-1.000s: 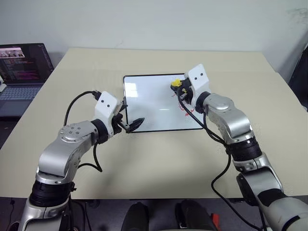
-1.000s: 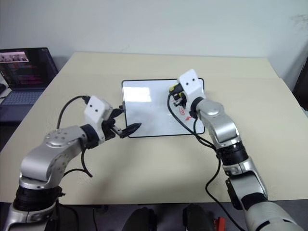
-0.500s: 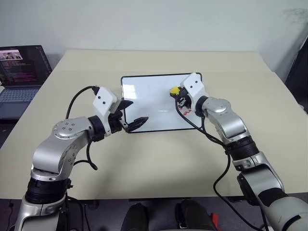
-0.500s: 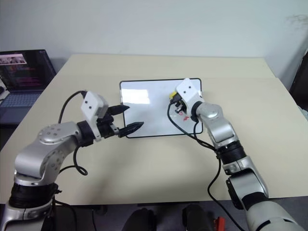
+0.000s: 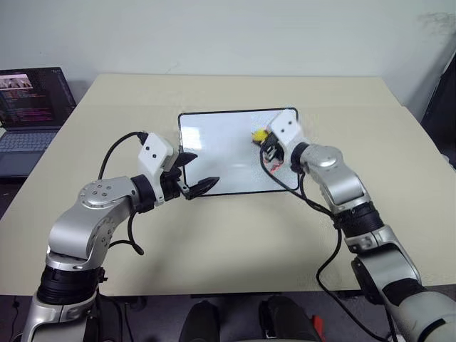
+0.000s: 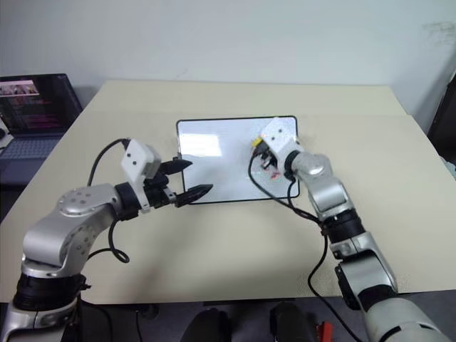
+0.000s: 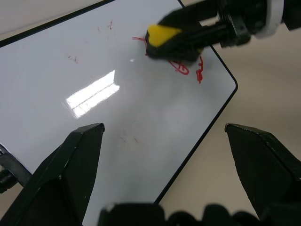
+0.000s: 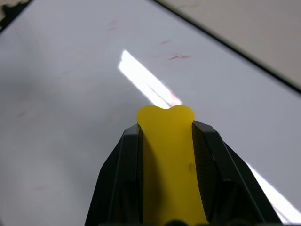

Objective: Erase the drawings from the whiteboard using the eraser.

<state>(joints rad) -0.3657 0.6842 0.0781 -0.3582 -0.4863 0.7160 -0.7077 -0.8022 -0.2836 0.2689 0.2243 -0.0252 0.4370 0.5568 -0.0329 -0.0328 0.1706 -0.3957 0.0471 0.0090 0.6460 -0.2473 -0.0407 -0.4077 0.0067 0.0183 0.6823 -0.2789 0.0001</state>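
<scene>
At the far left edge of the left eye view, a laptop (image 5: 32, 107) stands open with its screen lit, just beside the beige desk (image 5: 235, 228).

Lower left of centre, the left gripper (image 5: 194, 173) hangs over the near left corner of the whiteboard (image 5: 221, 153), its jaws spread wide with nothing between them (one black finger (image 5: 201, 187) lies over the board's near edge, the other higher, over the white surface).

The whiteboard lies flat in the middle of the frame, long side across, black-framed, with a bright glare stripe on its gloss. In the left wrist view faint red smudges and specks are scattered over the white.

Right of centre, the right gripper (image 5: 262, 137) comes in over the board's right part, jaws closed on the eraser (image 7: 162, 36), whose yellow body pokes out between the black fingers. In the left wrist view the eraser sits right over the drawings (image 7: 188, 69); red scribbles show at its edge and just beside it, near the board's rounded right corner.
</scene>
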